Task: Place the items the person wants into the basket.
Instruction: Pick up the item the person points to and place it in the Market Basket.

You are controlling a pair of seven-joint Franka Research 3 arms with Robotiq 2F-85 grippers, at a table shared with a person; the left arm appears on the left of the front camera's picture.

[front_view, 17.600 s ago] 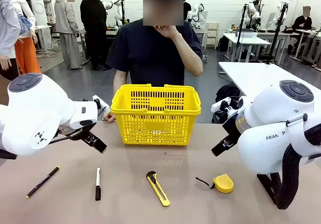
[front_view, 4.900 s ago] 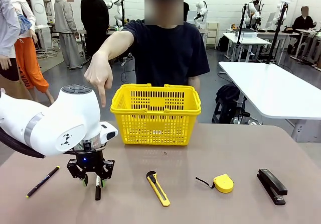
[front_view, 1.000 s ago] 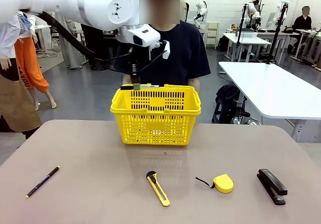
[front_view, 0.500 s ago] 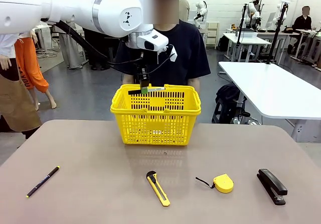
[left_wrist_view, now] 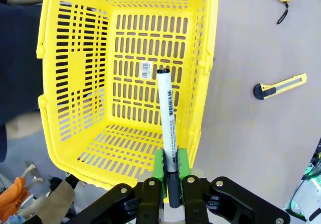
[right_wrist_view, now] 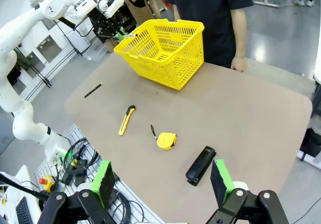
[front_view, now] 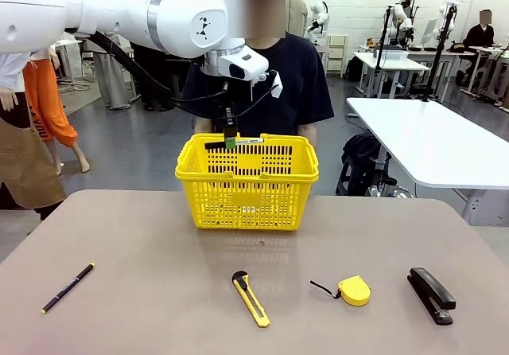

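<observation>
On my far left, the thin black pen with the yellow tip (front_view: 67,288) lies on the table (front_view: 143,236), well apart from everything else. My left gripper (front_view: 229,139) hangs pointing down over the left part of the yellow basket (front_view: 246,188). Its jaws are clamped on the white-barrelled marker (left_wrist_view: 167,114) near its black end. In the wrist view the barrel juts out over the basket's open inside. The person in the navy T-shirt (front_view: 274,84) stands just behind the basket. In front of the basket lies the yellow-black box cutter (front_view: 250,298). To its right is the yellow tape measure (front_view: 353,290), its black strap trailing left, then the black stapler (front_view: 432,295). My right gripper (right_wrist_view: 163,180) is high above the table, its green pads (right_wrist_view: 104,183) wide apart with nothing between them.
</observation>
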